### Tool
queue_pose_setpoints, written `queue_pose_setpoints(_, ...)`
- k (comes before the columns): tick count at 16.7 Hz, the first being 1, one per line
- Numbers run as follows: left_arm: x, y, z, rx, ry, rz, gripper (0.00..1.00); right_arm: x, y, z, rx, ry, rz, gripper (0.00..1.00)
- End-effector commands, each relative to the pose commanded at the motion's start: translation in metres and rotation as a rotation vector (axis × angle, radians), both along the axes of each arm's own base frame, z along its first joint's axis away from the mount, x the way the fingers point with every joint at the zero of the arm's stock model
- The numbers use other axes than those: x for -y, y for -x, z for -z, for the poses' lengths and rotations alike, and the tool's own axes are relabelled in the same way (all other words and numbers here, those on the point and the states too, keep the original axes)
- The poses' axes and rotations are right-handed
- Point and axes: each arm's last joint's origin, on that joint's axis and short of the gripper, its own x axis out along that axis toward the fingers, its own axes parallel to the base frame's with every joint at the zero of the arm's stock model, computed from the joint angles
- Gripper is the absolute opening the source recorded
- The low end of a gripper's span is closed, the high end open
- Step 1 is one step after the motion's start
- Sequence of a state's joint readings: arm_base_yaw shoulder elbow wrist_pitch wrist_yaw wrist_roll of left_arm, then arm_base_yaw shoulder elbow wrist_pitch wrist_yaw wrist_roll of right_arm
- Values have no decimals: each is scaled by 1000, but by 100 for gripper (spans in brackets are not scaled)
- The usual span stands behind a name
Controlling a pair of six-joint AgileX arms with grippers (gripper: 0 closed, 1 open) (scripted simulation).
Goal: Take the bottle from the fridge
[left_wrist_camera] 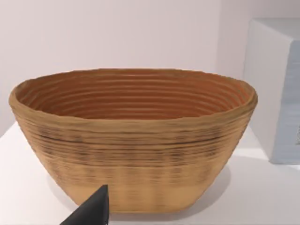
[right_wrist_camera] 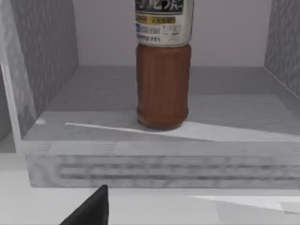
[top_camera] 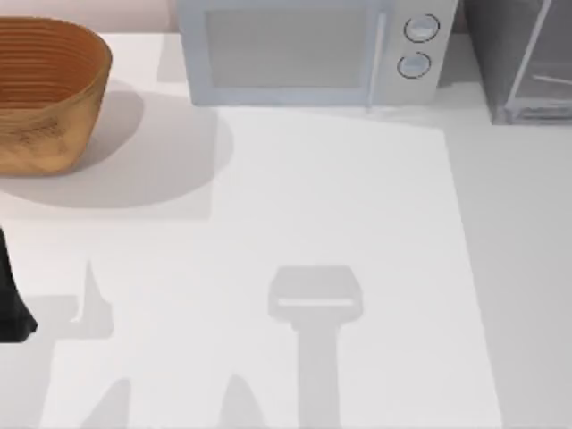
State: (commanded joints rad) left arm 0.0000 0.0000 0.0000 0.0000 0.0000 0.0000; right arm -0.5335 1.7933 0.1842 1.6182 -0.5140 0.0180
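Note:
The bottle (right_wrist_camera: 163,89) has a reddish-brown body and a pale printed label, and its top runs out of the right wrist view. It stands upright on the grey floor inside the fridge (right_wrist_camera: 154,166). The fridge is the dark grey cabinet with a pale-framed panel at the table's back right (top_camera: 523,63). A dark tip of my right gripper (right_wrist_camera: 89,211) shows low in front of the fridge's sill, apart from the bottle. My left gripper (left_wrist_camera: 90,212) hangs close in front of the basket, and a dark piece of that arm (top_camera: 12,299) sits at the table's left edge.
A woven tan basket (top_camera: 45,98) stands at the back left, its hollow bare (left_wrist_camera: 133,96). A light-grey microwave (top_camera: 304,54) with two round knobs stands at the back middle, between basket and fridge. An arm's shadow falls on the white table (top_camera: 357,206).

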Motion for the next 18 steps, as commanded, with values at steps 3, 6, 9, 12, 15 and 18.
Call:
queue_pose_setpoints(3,0,0,0,0,0,0,100,0,0,0,0,0,0,100)
queue_pose_setpoints(6,0,0,0,0,0,0,100,-1,-3,1,-7,-3,-2,100)
queue_pose_setpoints(9,0,0,0,0,0,0,100,4,-30,3,-15,-4,3,100)
queue_pose_setpoints(12,0,0,0,0,0,0,100,8,-80,-1,-7,2,7,100)
queue_pose_setpoints(15,0,0,0,0,0,0,100,4,-141,-12,15,7,9,100)
queue_pose_setpoints(18,0,0,0,0,0,0,100,-11,-183,-20,9,1,9,100)
